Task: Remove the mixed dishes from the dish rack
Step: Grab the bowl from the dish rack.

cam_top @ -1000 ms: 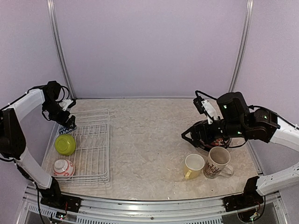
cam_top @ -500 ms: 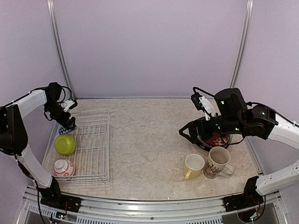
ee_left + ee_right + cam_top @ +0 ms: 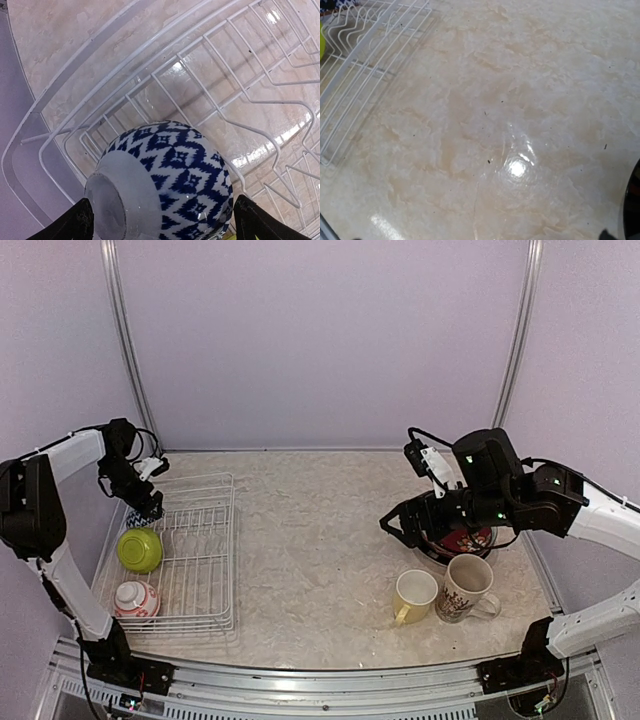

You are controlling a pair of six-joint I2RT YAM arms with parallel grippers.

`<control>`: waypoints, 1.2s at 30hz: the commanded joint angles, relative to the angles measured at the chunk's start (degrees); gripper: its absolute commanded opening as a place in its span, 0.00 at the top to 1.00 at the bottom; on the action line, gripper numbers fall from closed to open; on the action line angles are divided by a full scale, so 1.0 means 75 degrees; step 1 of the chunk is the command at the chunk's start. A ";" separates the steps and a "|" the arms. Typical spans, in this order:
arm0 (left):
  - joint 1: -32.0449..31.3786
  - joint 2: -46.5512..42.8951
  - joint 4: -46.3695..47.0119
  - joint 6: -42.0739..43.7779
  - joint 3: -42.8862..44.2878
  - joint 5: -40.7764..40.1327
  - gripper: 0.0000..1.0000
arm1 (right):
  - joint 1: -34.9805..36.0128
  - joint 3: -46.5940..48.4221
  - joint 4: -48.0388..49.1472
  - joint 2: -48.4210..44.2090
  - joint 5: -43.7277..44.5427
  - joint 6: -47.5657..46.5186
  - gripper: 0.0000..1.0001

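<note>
The white wire dish rack (image 3: pixel 232 540) stands at the left. In its far-left corner lies a blue-and-white patterned bowl (image 3: pixel 165 175), tipped on its side with its foot toward the camera. My left gripper (image 3: pixel 144 506) is open, one finger on each side of this bowl without touching it. A lime-green bowl (image 3: pixel 139 549) and a red-white patterned bowl (image 3: pixel 135 598) also sit in the rack. My right gripper (image 3: pixel 392 528) hangs open and empty over bare table. Behind it, partly under the arm, is a stack of plates with a dark red floral plate (image 3: pixel 468 541) on top.
A yellow mug (image 3: pixel 414 594) and a cream patterned mug (image 3: pixel 466 588) stand on the table at the front right, near the plates. The rack's corner (image 3: pixel 375 45) shows at the top left of the right wrist view. Purple walls close in the back and sides.
My right arm has drifted left, away from the plate stack. My left gripper has shifted slightly over the blue-and-white bowl and its fingers have narrowed a little.
</note>
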 commanded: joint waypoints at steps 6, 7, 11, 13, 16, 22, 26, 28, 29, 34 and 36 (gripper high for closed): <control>-0.0383 -0.0088 0.0630 0.0316 -0.0638 -0.0734 0.05 | -0.0078 0.0177 0.0176 0.0048 -0.0071 -0.0123 0.00; -0.0410 -0.0079 0.0676 0.0316 -0.0696 -0.0753 0.05 | -0.0075 0.0181 0.0180 0.0057 -0.0071 -0.0125 0.00; -0.0424 -0.0065 0.0845 0.0316 -0.0826 -0.0918 0.05 | -0.0092 0.0140 0.0211 0.0057 -0.0069 -0.0112 0.00; -0.0428 -0.0015 0.0814 0.0308 -0.0750 -0.1084 0.08 | -0.0086 0.0122 0.0194 0.0044 -0.0080 -0.0109 0.00; -0.0436 0.0019 0.0726 0.0308 -0.0662 -0.1055 0.10 | -0.0086 0.0115 0.0185 0.0044 -0.0068 -0.0103 0.00; -0.0483 -0.0082 0.0466 0.0266 -0.0558 -0.0957 0.17 | -0.0094 0.0150 0.0220 0.0089 -0.0089 -0.0117 0.00; -0.0536 -0.0208 0.0441 0.0247 -0.0569 -0.1083 0.21 | -0.0098 0.0196 0.0223 0.0164 -0.0123 -0.0120 0.00; -0.0558 -0.0249 0.0413 0.0225 -0.0561 -0.1154 0.23 | -0.0098 0.0210 0.0232 0.0183 -0.0137 -0.0120 0.00; -0.0570 -0.0271 0.0408 0.0213 -0.0549 -0.1185 0.25 | -0.0098 0.0210 0.0234 0.0172 -0.0142 -0.0126 0.00; -0.0610 -0.0397 0.0434 0.0136 -0.0527 -0.1619 0.31 | -0.0098 0.0231 0.0234 0.0188 -0.0138 -0.0108 0.00; -0.0618 -0.0463 0.0445 0.0107 -0.0495 -0.1758 0.33 | -0.0098 0.0228 0.0245 0.0193 -0.0154 -0.0103 0.00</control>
